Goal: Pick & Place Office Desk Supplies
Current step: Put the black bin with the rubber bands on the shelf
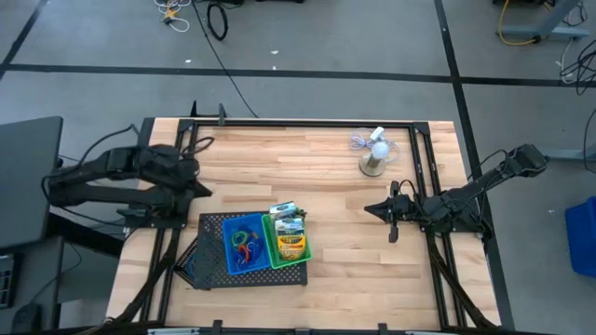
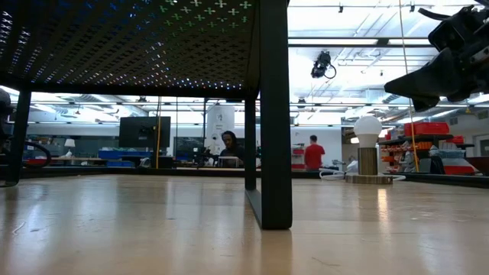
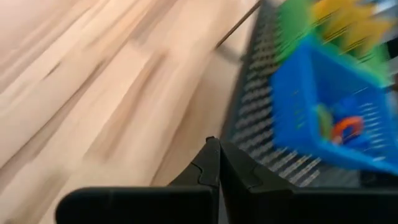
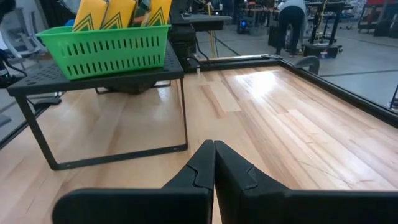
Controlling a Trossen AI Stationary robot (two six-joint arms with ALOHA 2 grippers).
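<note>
A blue bin [image 1: 244, 244] with coloured rubber-band loops [image 3: 345, 127] and a green bin [image 1: 289, 240] with a yellow crayon box [image 1: 291, 246] and green-white small boxes [image 1: 284, 210] stand side by side on the raised black mesh tray [image 1: 209, 228]. My left gripper [image 1: 203, 189] hangs shut above the bare wood just behind the tray's far left corner; its own view shows the shut fingertips [image 3: 217, 146] beside the blue bin [image 3: 329, 118]. My right gripper [image 1: 370, 209] is shut and points toward the green bin [image 4: 106, 50] from the table's right, with bare wood between them.
A white mini lamp [image 1: 375, 154] on a round base stands at the far right, its cord beside it. A black thing [image 1: 191, 265] lies at the tray's near left corner. The tray stands on thin black legs [image 2: 273, 114]. A black frame runs round the table.
</note>
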